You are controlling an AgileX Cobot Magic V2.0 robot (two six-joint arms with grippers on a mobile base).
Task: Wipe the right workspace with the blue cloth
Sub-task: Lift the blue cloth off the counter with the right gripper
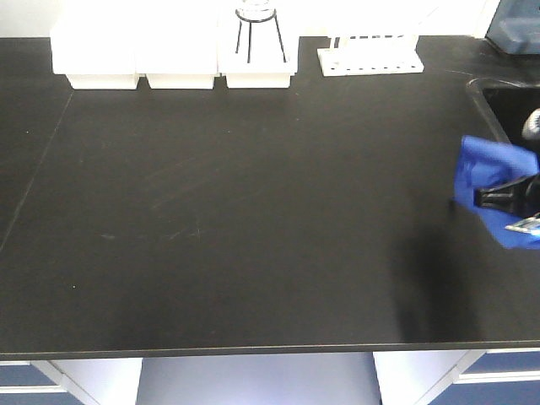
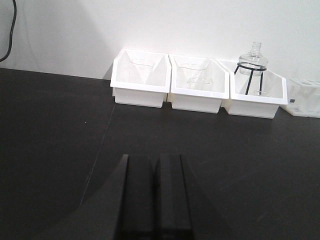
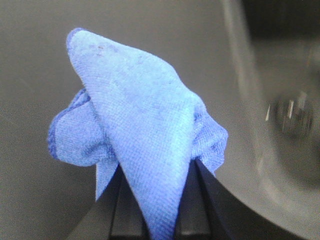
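**Cloth in the right gripper, beside the sink**

On my front view the blue cloth (image 1: 488, 169) sits at the far right edge. It is bunched and clamped between the fingers of the right gripper (image 1: 499, 199), just beside the near corner of the sink (image 1: 506, 101). It is held clear of the surface. The right wrist view shows the cloth (image 3: 145, 120) pinched in the gripper (image 3: 157, 205) and bulging up over the fingers, with the sink rim blurred to the right.

The left gripper (image 2: 152, 167) hangs over the counter with its fingers together and nothing between them.

The counter (image 1: 253, 219) is wide, matte black and faintly scuffed near the middle, with a seam (image 1: 38, 169) running down its left part. Along the white wall (image 2: 175, 25) stand three white bins (image 1: 173, 55). The right one holds a glass flask (image 2: 252, 56) on a black wire stand. A white tube rack (image 1: 369, 57) stands right of the bins. Blue cabinet fronts (image 1: 498, 384) show under the front edge.
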